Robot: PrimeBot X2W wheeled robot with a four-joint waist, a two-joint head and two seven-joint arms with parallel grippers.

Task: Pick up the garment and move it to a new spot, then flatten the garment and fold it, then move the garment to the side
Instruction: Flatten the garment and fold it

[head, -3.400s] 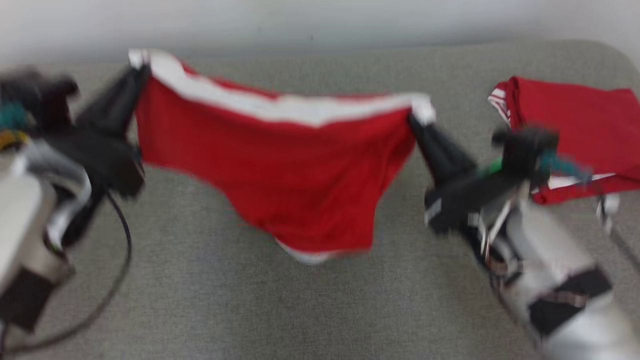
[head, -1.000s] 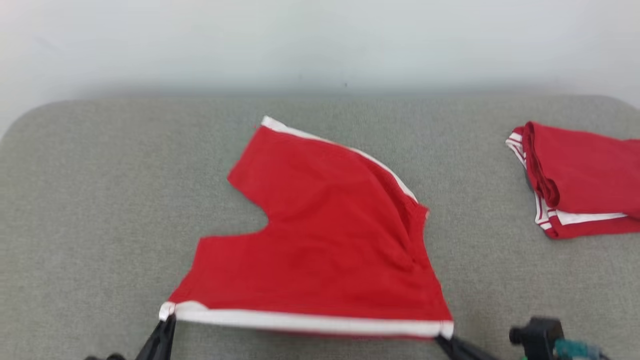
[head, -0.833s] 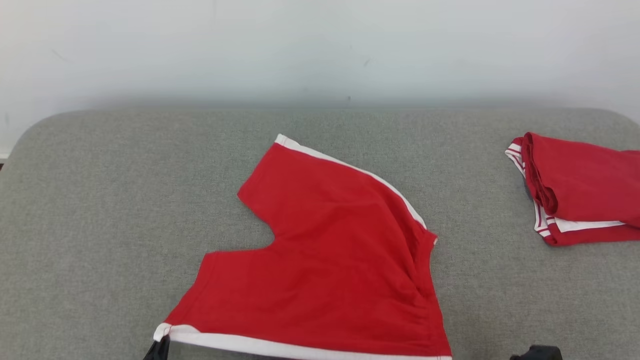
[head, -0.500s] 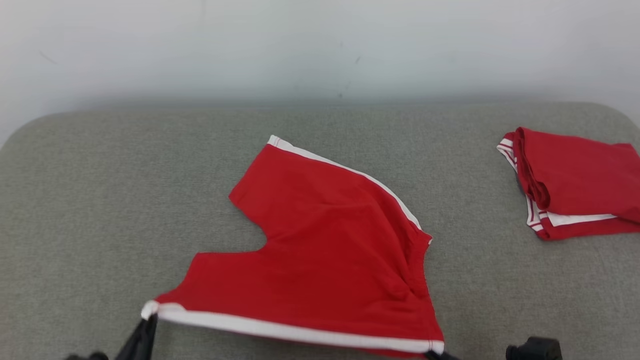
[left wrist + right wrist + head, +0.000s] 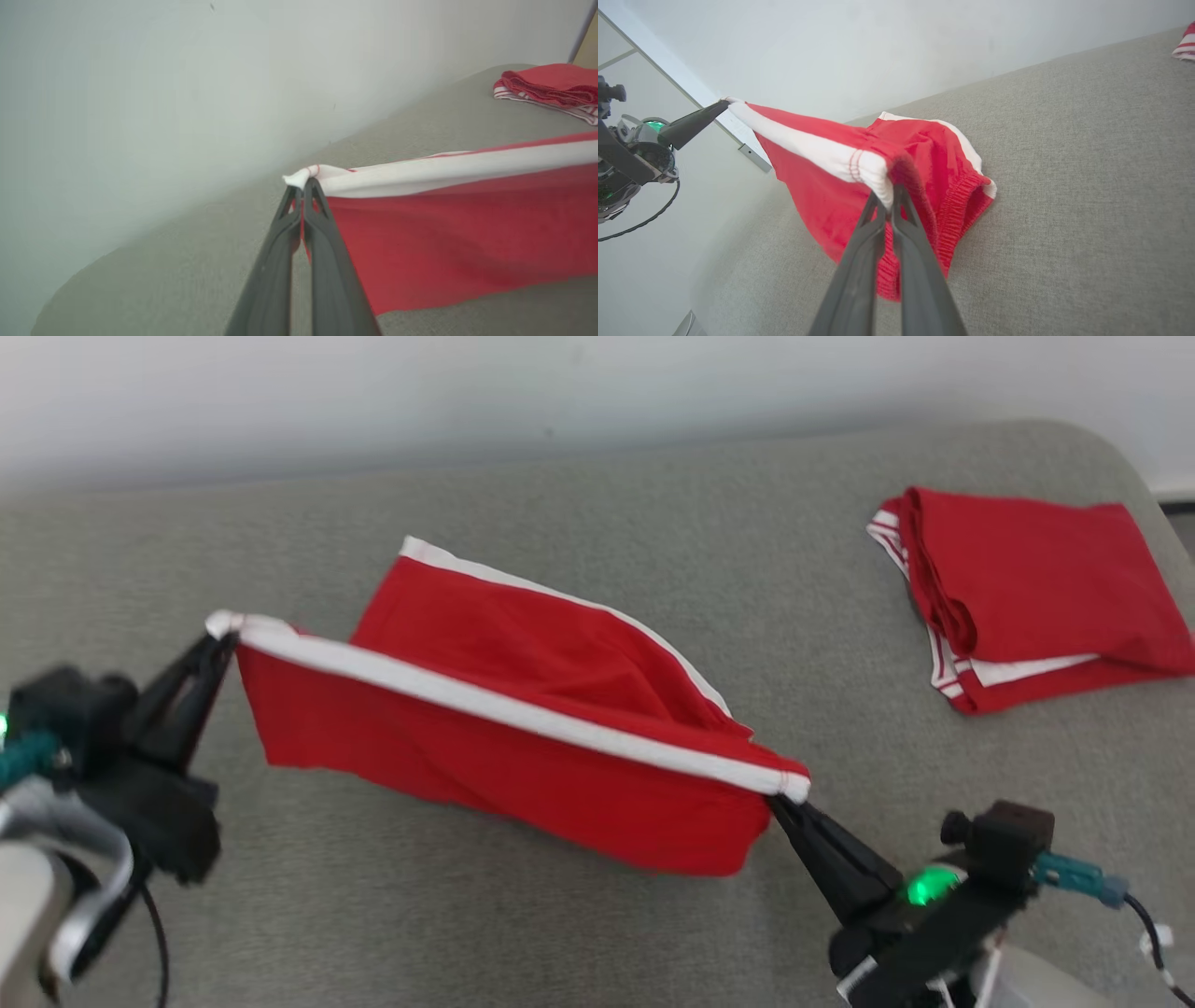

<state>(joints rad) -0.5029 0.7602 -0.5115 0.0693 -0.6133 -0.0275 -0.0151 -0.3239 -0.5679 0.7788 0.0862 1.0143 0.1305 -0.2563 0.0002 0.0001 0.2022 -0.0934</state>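
Both hands are busy. My left gripper point(image 5: 220, 637) is pressed together on one corner of the red cotton shorts with white side stripes. My right gripper point(image 5: 777, 800) is pinching the opposite corner, fingers closed tight on the elastic. One side stripe runs taut between my two tips, lifted off the grey woven pad point(image 5: 373, 915) and slanting across the head view from upper left to lower right.

Below the stripe a red panel hangs like a curtain. Its lower edge is down at the pad or just brushing it; I can't tell which. Beyond the stripe, the rest of the shorts lies on the pad toward the wall, with the other white side stripe point(image 5: 467, 569) at the far edge.

I read this as the fold step: the stripe is up and ready to travel. The next move, as I judge it, is to carry both corners forward together over the lying cloth. Then I set the held stripe down along that far stripe with equal tension on each side, so the layers meet square and no crease rolls under. The slant in the stripe probably wants evening out on the way.

The stack of folded red-and-white garments point(image 5: 1027, 588) sits well apart on my right, out of the path.
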